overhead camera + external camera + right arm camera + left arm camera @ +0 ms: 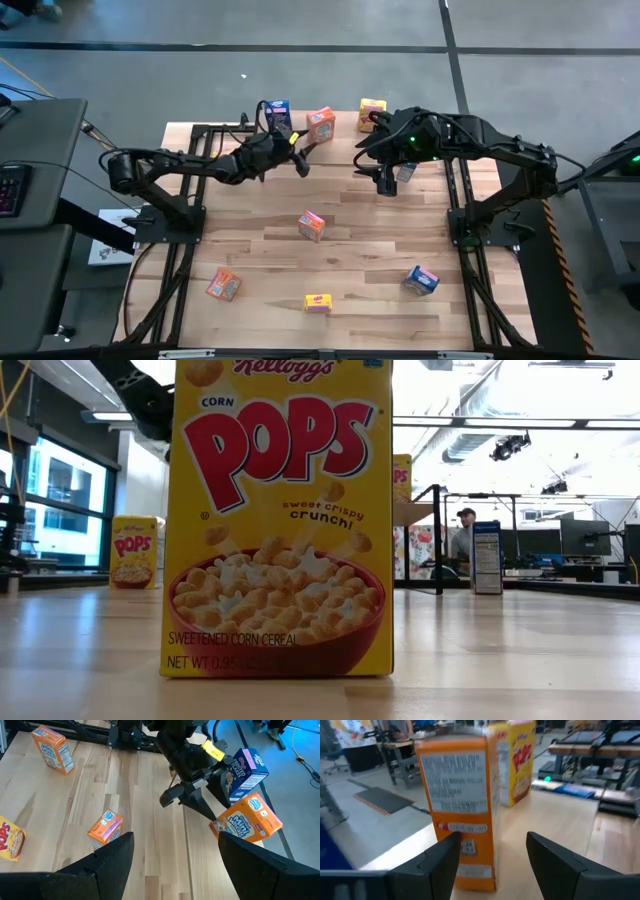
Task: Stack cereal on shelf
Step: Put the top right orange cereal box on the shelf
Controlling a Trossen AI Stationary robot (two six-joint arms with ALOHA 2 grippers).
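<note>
Hidden or unclear: in the low view a yellow box (278,520) stands so near the camera that it fills the middle and hides most of the table (500,650) behind it; no gripper shows there. From above, the shelf's plank cannot be told from the tabletop; only a black post and a wood edge (418,512) show in the low view.
Left gripper: the left gripper (300,158) hangs by the far edge, its fingers (432,865) spread with nothing between them. An orange box (460,810) stands upright just ahead, apart from the pads.
Right gripper: the right gripper (387,183) hangs right of centre, fingers (107,857) held wide and holding nothing.
Far row, left to right: a blue box (279,111), the orange box, then a yellow box (372,113), all upright along the far edge.
Middle and near table: an orange box (224,285) near the left front, another orange box (311,225) at centre, the big yellow box near the front edge, a blue box (421,281) at right front.
Across the views: the right wrist view shows the left arm's fingertips just beside the orange box. A third blue box (405,171) by the right gripper is mostly covered by it from above.
Room behind: a person (463,538) sits among desks and monitors beyond the table.
</note>
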